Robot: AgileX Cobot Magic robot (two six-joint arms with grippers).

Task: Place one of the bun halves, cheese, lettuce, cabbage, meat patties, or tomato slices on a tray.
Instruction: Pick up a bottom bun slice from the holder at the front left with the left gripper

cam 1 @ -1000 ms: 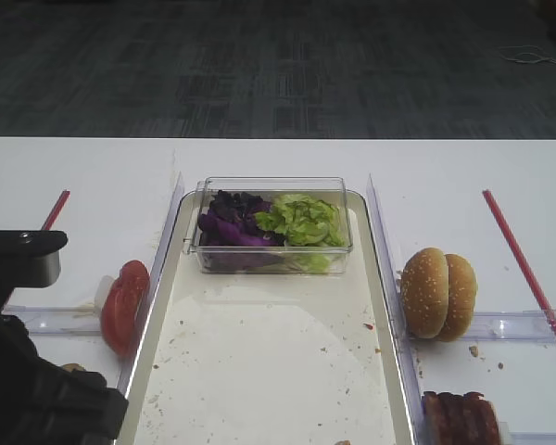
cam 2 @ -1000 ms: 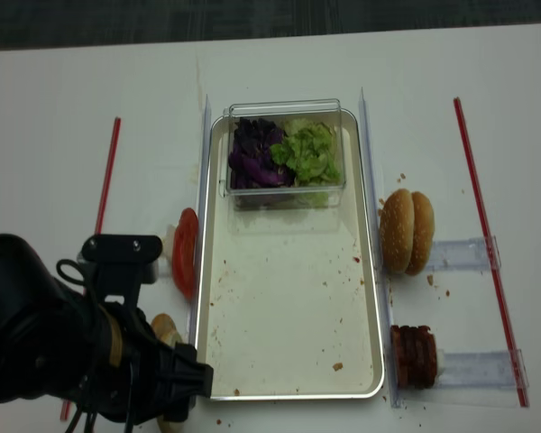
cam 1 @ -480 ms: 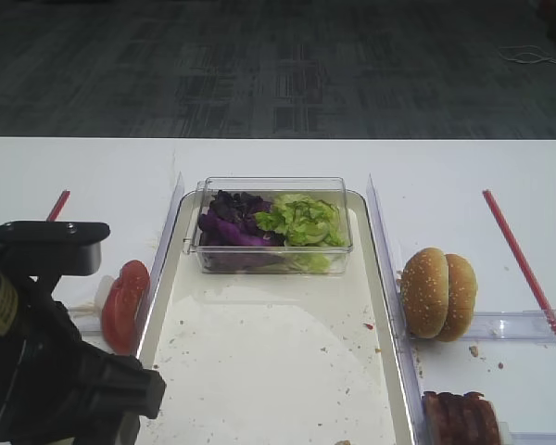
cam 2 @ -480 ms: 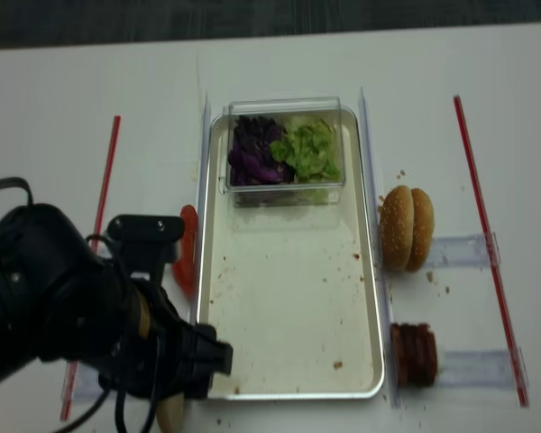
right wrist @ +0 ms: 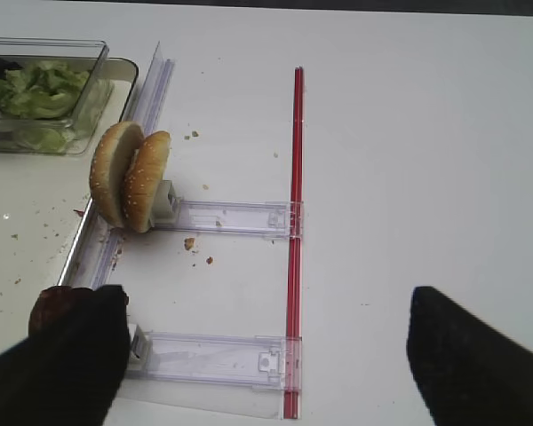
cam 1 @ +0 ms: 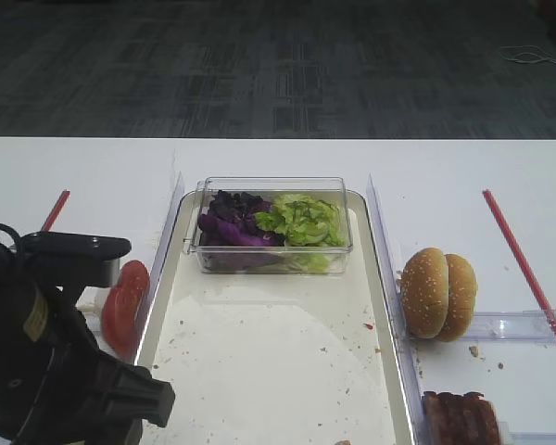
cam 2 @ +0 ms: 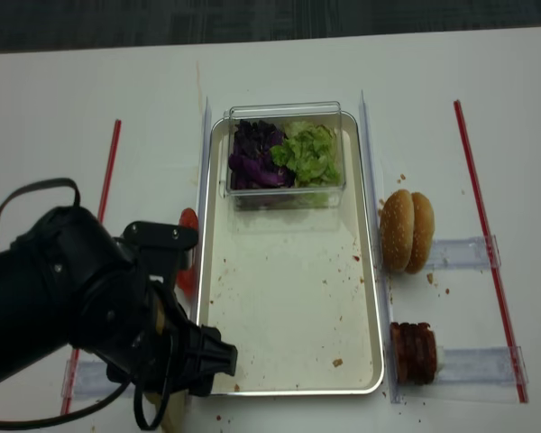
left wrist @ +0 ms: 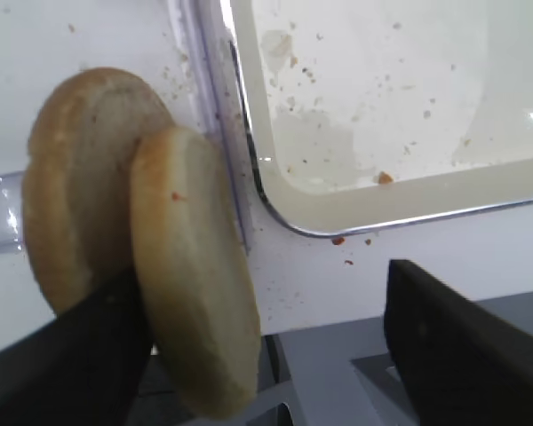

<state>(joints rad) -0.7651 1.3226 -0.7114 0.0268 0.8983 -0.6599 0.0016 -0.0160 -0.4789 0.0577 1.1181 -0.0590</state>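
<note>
In the left wrist view two pale bun halves (left wrist: 191,275) stand on edge just outside the tray's (left wrist: 355,222) near left corner. My left gripper (left wrist: 262,275) is open, its dark fingers (left wrist: 444,337) straddling the nearer half, with a wide gap on the right. The tray (cam 2: 376,298) holds only crumbs and a clear box of cabbage (cam 2: 252,153) and lettuce (cam 2: 308,153). Tomato slices (cam 2: 187,262) stand left of the tray, partly behind my left arm (cam 2: 90,307). Meat patties (cam 2: 415,354) sit at the right. My right gripper (right wrist: 262,297) hangs open over bare table. No cheese shows.
Sesame-seeded buns (cam 2: 408,230) stand on edge in a clear plastic rack (cam 2: 460,253) right of the tray. Red strips (cam 2: 487,244) run along both sides of the white table. A second clear rack (right wrist: 213,355) lies under my right gripper.
My left arm has swung right and toward the tray's near left corner, now covering the bun halves and part of the tomato slices in the overhead view. Nothing else moved.
</note>
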